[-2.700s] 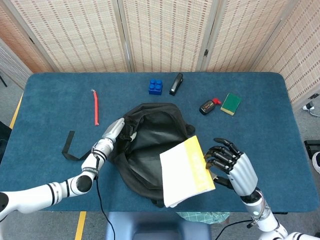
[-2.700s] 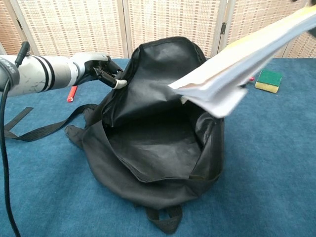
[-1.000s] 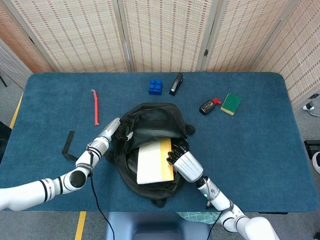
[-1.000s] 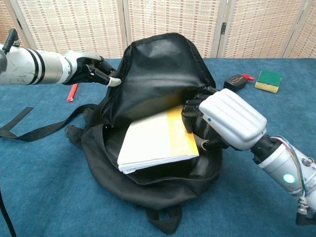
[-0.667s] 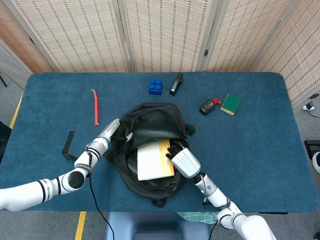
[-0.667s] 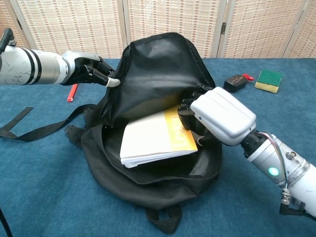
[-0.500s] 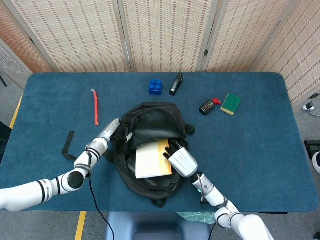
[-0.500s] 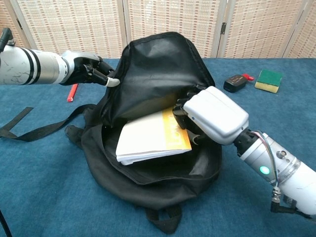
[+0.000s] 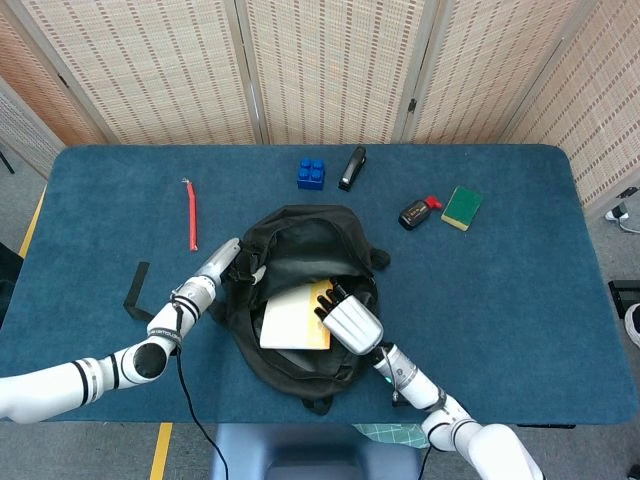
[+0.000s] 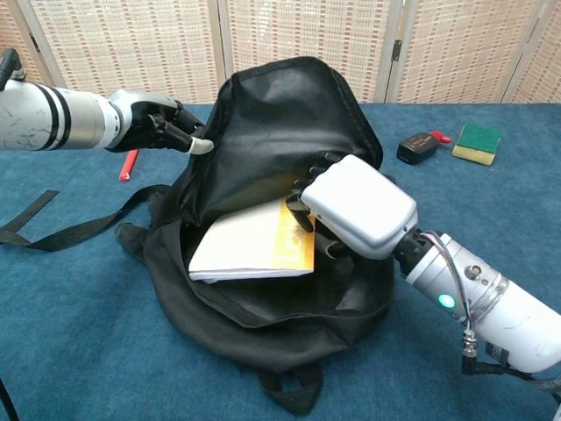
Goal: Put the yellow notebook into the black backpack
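The black backpack (image 9: 300, 240) (image 10: 280, 132) lies open in the middle of the blue table. Inside its mouth sits the yellow notebook (image 9: 295, 318) (image 10: 250, 247), white pages toward the left and yellow spine edge toward the right. My right hand (image 9: 348, 320) (image 10: 355, 206) reaches into the opening and grips the notebook's yellow edge. At the bag's left rim my left hand (image 9: 222, 262) (image 10: 162, 123) pinches the fabric and holds the flap up.
At the back of the table stand a blue brick (image 9: 311, 173) and a black stapler (image 9: 352, 167). A black-and-red device (image 9: 417, 212) (image 10: 419, 145) and a green sponge (image 9: 461, 207) (image 10: 477, 142) lie back right. A red pen (image 9: 192, 216) lies left, a loose strap (image 9: 137, 285) beside it.
My right hand has carried the notebook from above the bag's right side down into the opening, then pushed it leftward and deeper. My left hand has kept its hold on the rim.
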Robot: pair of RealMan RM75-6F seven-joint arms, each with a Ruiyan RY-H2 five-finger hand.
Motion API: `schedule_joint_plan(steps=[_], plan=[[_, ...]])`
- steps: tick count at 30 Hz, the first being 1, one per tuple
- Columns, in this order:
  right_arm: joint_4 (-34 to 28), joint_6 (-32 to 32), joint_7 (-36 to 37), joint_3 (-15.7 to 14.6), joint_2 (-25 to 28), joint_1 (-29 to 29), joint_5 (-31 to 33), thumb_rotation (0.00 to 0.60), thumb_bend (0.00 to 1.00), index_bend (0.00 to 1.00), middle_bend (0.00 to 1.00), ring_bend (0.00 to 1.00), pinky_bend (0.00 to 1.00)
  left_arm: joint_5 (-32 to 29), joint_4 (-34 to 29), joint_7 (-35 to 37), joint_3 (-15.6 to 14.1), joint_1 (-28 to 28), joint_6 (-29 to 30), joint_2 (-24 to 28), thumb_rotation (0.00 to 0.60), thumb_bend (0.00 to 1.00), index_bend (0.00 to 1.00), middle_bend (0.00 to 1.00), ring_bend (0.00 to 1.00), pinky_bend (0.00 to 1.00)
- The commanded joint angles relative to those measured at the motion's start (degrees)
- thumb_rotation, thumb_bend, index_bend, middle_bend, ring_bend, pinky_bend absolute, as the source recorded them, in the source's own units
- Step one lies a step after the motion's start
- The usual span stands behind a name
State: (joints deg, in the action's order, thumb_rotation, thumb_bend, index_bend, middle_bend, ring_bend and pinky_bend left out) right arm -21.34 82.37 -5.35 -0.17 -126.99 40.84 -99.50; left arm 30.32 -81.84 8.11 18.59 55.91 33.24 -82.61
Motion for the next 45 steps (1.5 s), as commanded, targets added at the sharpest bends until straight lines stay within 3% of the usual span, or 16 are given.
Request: schedule_joint_plan(steps=[1, 4, 9, 13, 23, 30, 38, 41, 45], plan=[[-0.21, -0.75, -1.78, -0.67, 0.00, 0.49, -0.37, 0.600, 0.43, 0.84, 0.50, 0.41, 0.20, -0.04, -0.10, 0.06, -0.11, 0.10, 0.03, 0.07, 0.600, 0.78, 0.71, 0.32, 0.22, 0.00], [-1.23, -0.94, -3.27, -0.71, 0.72, 0.05, -0.02, 0.600, 0.43, 0.75, 0.46, 0.39, 0.17, 0.03, -0.24, 0.14, -0.23, 0.16, 0.15, 0.15, 0.600, 0.78, 0.71, 0.32, 0.22, 0.00], [-5.15, -1.65, -6.60, -0.53, 3.31, -1.22, 1.01, 0.600, 0.43, 0.38, 0.31, 0.31, 0.10, 0.13, -0.20, 0.59, -0.25, 0.16, 0.13, 0.30, 0.600, 0.78, 0.71, 0.32, 0.22, 0.00], [-10.29, -2.21, -9.96, -0.33, 6.16, -1.95, 1.63, 0.600, 0.43, 0.18, 0.22, 0.25, 0.05, 0.09, -0.11, 0.72, -0.49, 0.28, 0.02, 0.30, 0.600, 0.78, 0.71, 0.32, 0.22, 0.00], [-24.18, -1.87, -14.47, 0.33, 13.68, -4.14, 2.70, 0.600, 0.39, 0.10, 0.16, 0.19, 0.02, -0.29, -0.20, 0.69, -0.93, 0.66, 0.31, 0.26, 0.600, 0.78, 0.70, 0.32, 0.21, 0.00], [-28.24, -2.20, -17.78, -0.92, 17.09, -5.41, 1.76, 0.600, 0.30, 0.08, 0.15, 0.18, 0.01, -0.60, -0.79, 0.53, -1.26, 0.84, 0.60, 0.35, 0.600, 0.78, 0.70, 0.32, 0.21, 0.00], [-35.42, 3.70, -18.45, -2.74, 23.46, -8.68, -1.28, 0.600, 0.30, 0.07, 0.14, 0.17, 0.01, 0.97, -2.15, 0.87, -1.52, 0.15, 0.46, 1.13, 0.600, 0.78, 0.68, 0.31, 0.21, 0.00], [-39.70, 6.61, -19.53, -3.82, 27.19, -10.21, -3.20, 0.600, 0.30, 0.07, 0.15, 0.18, 0.01, 2.65, -3.09, 1.10, -1.85, -0.43, -0.36, 1.86, 0.600, 0.78, 0.64, 0.29, 0.20, 0.00], [-46.77, 10.28, -21.82, -5.38, 32.67, -12.93, -5.37, 0.600, 0.30, 0.07, 0.16, 0.18, 0.01, 5.05, -4.67, 1.90, -2.03, -1.38, -1.66, 3.12, 0.600, 0.75, 0.47, 0.26, 0.17, 0.00]])
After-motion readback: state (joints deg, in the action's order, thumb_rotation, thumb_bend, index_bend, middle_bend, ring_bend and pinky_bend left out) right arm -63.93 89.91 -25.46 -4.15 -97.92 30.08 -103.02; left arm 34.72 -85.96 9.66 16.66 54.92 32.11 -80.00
